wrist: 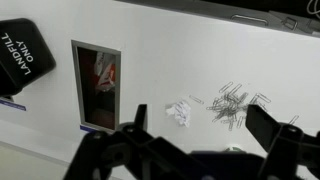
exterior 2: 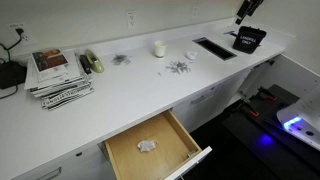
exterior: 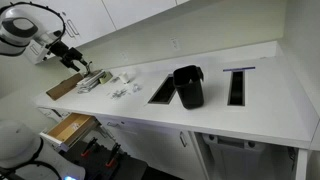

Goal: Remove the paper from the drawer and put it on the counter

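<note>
Paper (exterior 2: 147, 146): crumpled, lying on the floor of the drawer (exterior 2: 125, 158), which stands pulled out below the counter (exterior 2: 120, 95) so that I can reach in from above. Beyond it, the counter carries paper clips (wrist: 232, 105) and a black bin (exterior 2: 248, 40). The gripper (exterior: 72, 58) hangs above the counter, well apart from the drawer. Its jaws are spread wide and empty, ready, I judge, for the descent.

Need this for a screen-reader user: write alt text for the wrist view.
The hand hovers open and empty above the white counter, with a small crumpled white scrap and a scatter of paper clips showing between its fingers. To the left are a dark rectangular slot cut-out and a black bin labelled LANDFILL ONLY.
</note>
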